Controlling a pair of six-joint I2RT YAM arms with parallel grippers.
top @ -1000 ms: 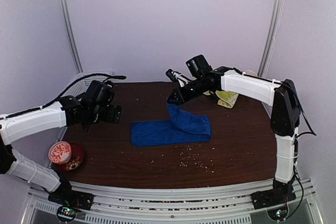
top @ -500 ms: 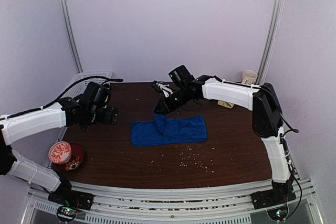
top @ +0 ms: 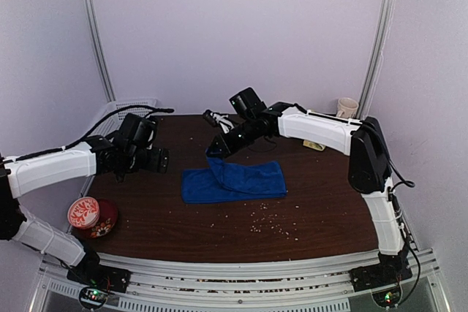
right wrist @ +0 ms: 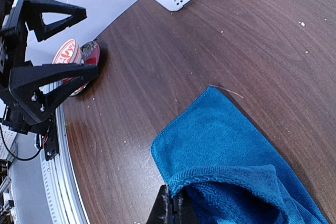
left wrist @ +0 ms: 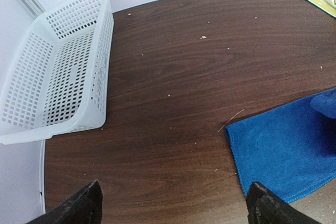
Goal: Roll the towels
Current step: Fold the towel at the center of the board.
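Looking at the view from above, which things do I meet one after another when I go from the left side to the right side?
Red bowl → left gripper → blue towel → yellow-green towel → pale cup.

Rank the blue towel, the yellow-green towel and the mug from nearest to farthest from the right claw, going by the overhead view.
Measured from the right claw:
1. blue towel: pinched in the claw itself, with the rest lying mid-table.
2. yellow-green towel: toward the back right, only a small part showing.
3. mug: at the far back right corner.
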